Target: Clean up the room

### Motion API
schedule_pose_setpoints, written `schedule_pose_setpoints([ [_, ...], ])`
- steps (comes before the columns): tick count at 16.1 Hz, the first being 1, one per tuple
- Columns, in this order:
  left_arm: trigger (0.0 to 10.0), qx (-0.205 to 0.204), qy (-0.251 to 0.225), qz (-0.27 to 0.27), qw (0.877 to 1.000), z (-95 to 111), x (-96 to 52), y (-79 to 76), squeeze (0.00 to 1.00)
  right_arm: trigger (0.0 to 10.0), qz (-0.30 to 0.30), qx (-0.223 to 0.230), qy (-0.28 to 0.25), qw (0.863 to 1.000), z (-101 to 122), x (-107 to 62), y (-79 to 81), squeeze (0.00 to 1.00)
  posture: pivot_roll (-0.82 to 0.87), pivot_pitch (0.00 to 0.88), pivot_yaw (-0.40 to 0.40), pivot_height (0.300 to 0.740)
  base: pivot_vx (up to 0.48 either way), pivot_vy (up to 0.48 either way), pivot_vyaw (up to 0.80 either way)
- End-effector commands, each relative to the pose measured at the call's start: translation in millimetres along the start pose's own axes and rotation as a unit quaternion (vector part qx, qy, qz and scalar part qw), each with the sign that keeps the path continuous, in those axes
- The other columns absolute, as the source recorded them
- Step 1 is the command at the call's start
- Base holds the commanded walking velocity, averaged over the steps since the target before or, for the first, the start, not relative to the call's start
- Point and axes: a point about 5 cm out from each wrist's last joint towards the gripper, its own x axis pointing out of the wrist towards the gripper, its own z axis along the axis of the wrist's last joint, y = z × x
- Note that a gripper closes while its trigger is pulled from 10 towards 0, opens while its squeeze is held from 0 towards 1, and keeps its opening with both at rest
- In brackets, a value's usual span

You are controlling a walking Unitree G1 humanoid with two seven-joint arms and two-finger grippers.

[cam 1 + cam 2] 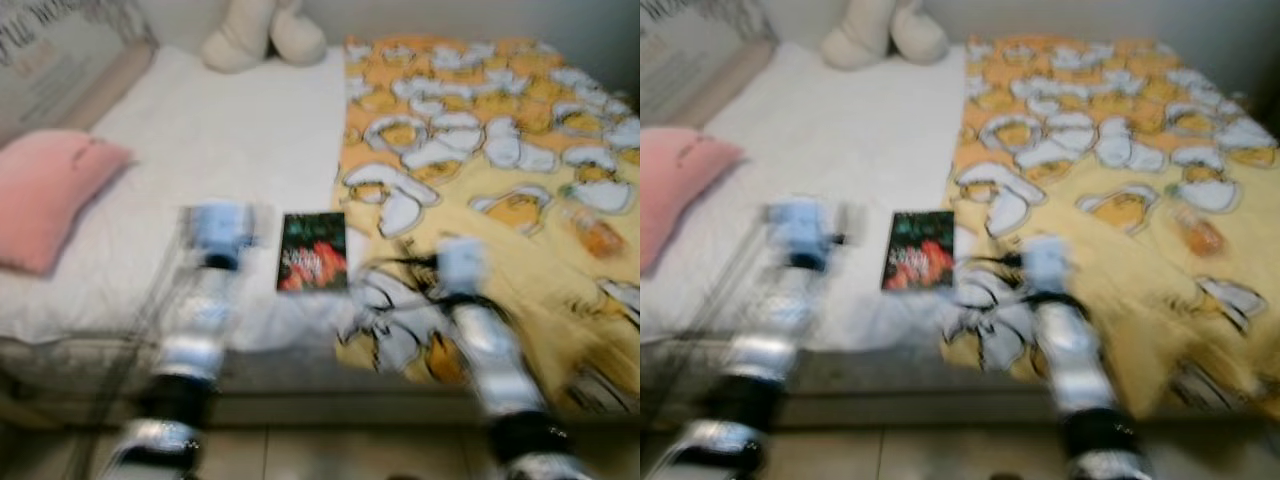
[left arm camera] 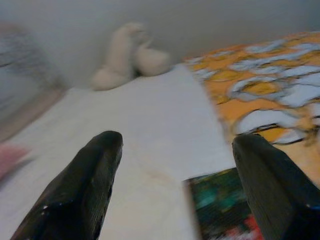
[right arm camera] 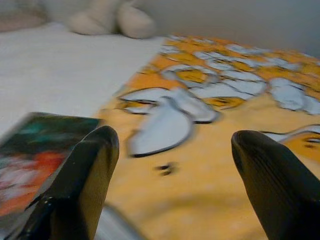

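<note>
The book (image 1: 313, 251) lies flat on the white sheet (image 1: 240, 140), near the bed's near edge, just left of the yellow blanket (image 1: 500, 200); its long axis runs near to far. Its cover writing is too blurred to read. My left gripper (image 2: 175, 165) and right gripper (image 3: 172, 160) both gape wide above the bed

No legible txt. Book (image 1: 313, 251) cover on bed too blurred to read; dark marks on headboard (image 1: 55, 50) unreadable.
</note>
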Motion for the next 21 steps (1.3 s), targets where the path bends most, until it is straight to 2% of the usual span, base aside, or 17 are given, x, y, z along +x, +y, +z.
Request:
schedule_pose_setpoints([
  [1, 10.0, 0.007, 0.001, 0.015, 1.0, 0, 2.6, 15.3, 0.0, 10.0, 0.01, 0.008, -0.016, 1.0, 8, 3.4, 10.8, 0.03, -0.12, 0.0, 0.061, 0.74, 0.465, 0.0, -0.73],
  [4, 10.0, -0.012, 0.014, 0.048, 0.999, -3, 4.5, 24.3, 0.0, 10.0, 0.011, 0.008, -0.016, 1.0, 7, 1.2, 10.2, 0.03, -0.12, 0.0, 0.06, 0.74, 0.475, 0.0, -0.23],
  [5, 10.0, -0.018, 0.032, 0.075, 0.997, -7, 4.5, 32.0, 0.0, 10.0, 0.012, 0.008, -0.016, 1.0, 7, 0.0, 10.0, 0.02, -0.12, 0.0, 0.059, 0.74, 0.0, 0.0, 0.0],
  [7, 10.0, -0.049, 0.094, 0.055, 0.993, -23, 5.6, 35.6, 0.0, 10.0, 0.014, 0.008, -0.017, 1.0, 7, -2.5, 8.1, 0.02, -0.13, 0.0, 0.055, 0.74, 0.0, 0.0, 0.0],
  [9, 10.0, -0.082, 0.118, 0.025, 0.989, -27, 16.5, 50.3, 0.0, 10.0, 0.018, 0.013, -0.02, 1.0, 8, -7.0, 6.7, 0.02, -0.14, 0.0, 0.041, 0.74, 0.0, 0.0, 0.0],
  [10, 10.0, -0.114, 0.15, 0.001, 0.982, -33, 21.4, 51.8, 0.0, 10.0, 0.024, 0.011, -0.021, 0.999, 9, -12.0, 7.0, 0.03, -0.15, 0.0, 0.027, 0.74, 0.0, 0.0, 0.0],
  [12, 10.0, -0.166, 0.181, -0.031, 0.969, -40, 24.4, 45.5, 0.0, 10.0, 0.026, 0.005, -0.005, 1.0, 5, -32.1, 0.4, 0.02, -0.2, 0.078, 0.001, 0.74, 0.0, 0.0, 0.0],
  [13, 10.0, -0.175, 0.191, -0.042, 0.965, -42, 24.5, 41.2, 0.0, 10.0, 0.022, 0.003, 0.008, 1.0, 1, -41.8, -4.1, 0.02, -0.22, 0.1, -0.005, 0.74, 0.0, 0.0, 0.0],
  [14, 10.0, -0.19, 0.213, -0.067, 0.956, -48, 23.3, 29.3, 0.0, 10.0, 0.016, -0.007, 0.033, 0.999, -8, -63.9, -13.4, 0.03, -0.25, 0.142, -0.011, 0.74, 0.0, 0.0, 0.0],
  [15, 10.0, -0.201, 0.222, -0.084, 0.95, -49, 22.8, 20.7, 0.0, 10.0, 0.011, -0.013, 0.05, 0.999, -12, -81.9, -19.7, 0.02, -0.28, 0.171, -0.01, 0.74, 0.0, 0.0, 0.0],
  [16, 10.0, -0.221, 0.222, -0.099, 0.945, -48, 24.4, 9.7, 0.0, 10.0, 0.0, -0.017, 0.071, 0.997, -14, -108.1, -27.2, 0.02, -0.32, 0.206, -0.012, 0.74, 0.0, 0.0, 0.0],
  [19, 10.0, -0.204, 0.224, -0.094, 0.949, -49, 24.6, 9.8, 0.0, 10.0, 0.002, -0.009, 0.082, 0.997, -7, -131.4, -23.3, 0.02, -0.36, 0.258, -0.016, 0.74, 0.0, 0.0, 0.0],
  [21, 10.0, -0.191, 0.229, -0.058, 0.953, -54, 22.2, 22.0, 0.0, 10.0, 0.009, -0.011, 0.1, 0.995, -4, -149.3, -20.8, 0.02, -0.38, 0.281, -0.018, 0.74, 0.0, 0.0, 0.0],
])
